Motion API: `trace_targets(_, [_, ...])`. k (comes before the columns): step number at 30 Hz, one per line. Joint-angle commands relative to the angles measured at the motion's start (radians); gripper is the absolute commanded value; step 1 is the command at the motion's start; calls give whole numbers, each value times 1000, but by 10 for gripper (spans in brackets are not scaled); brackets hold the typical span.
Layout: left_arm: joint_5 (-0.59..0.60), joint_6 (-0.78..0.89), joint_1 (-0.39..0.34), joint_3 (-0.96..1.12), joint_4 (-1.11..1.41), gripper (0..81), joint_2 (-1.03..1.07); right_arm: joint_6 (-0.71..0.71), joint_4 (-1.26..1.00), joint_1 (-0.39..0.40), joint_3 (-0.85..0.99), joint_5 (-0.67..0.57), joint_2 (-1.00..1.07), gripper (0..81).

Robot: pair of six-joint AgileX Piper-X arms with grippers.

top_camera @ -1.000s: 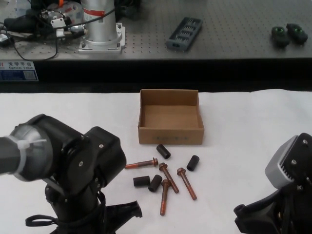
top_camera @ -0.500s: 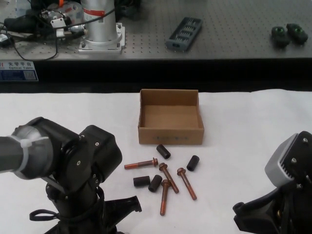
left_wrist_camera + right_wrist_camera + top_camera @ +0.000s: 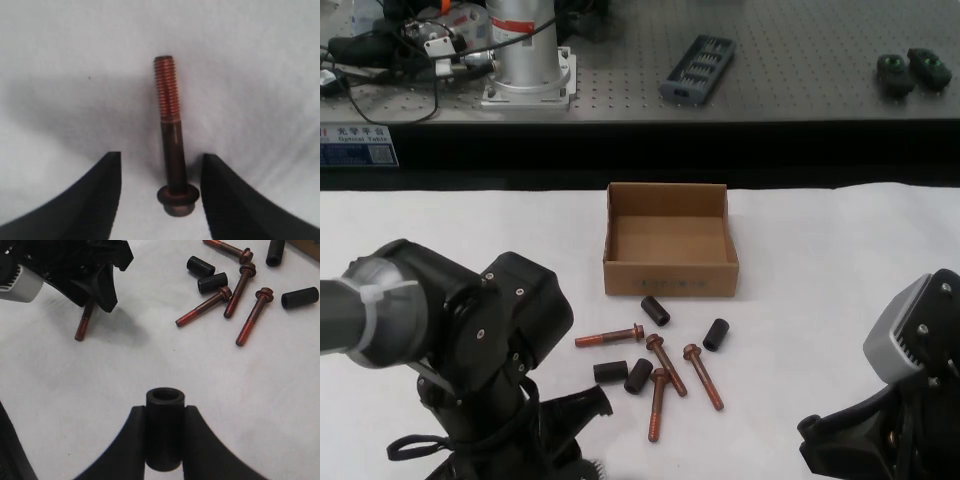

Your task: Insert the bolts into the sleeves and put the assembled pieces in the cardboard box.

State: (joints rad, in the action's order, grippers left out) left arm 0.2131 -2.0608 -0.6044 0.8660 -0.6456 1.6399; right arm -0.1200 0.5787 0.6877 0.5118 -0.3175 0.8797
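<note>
In the left wrist view a copper bolt [image 3: 172, 145] lies on the white cloth between the fingers of my left gripper [image 3: 161, 159], which is open, with gaps on both sides of the bolt's head. The right wrist view shows that same bolt [image 3: 83, 322] under the left gripper [image 3: 102, 282]. My right gripper [image 3: 165, 440] is shut on a black sleeve [image 3: 165, 430], its open bore facing forward. Several loose bolts [image 3: 666, 364] and sleeves [image 3: 655, 310] lie in front of the cardboard box [image 3: 670, 275], between the left arm [image 3: 470, 340] and the right arm [image 3: 910, 400].
A white cloth [image 3: 820, 260] covers the bench. Beyond it are a metal breadboard with a silver post [image 3: 525, 50], cables and a dark tool rack [image 3: 698, 65]. Free cloth lies on either side of the box.
The left arm has sunk slightly and shifted a little to the right. The loose bolts, the sleeves, the box and the right arm have not moved.
</note>
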Motion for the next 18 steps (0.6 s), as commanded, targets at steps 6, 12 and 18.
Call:
trace_targets(6, [1, 380, 2, -2, 4, 363, -185, 39, 30, 1, 1, -13, -8, 15])
trace_targets(12, [8, 1077, 2, -2, -7, 363, -332, 127, 99, 1, 1, -13, -8, 15])
trace_targets(18, [10, 2040, -1, -2, -37, 363, -409, 147, 156, 1, 1, -13, -8, 15])
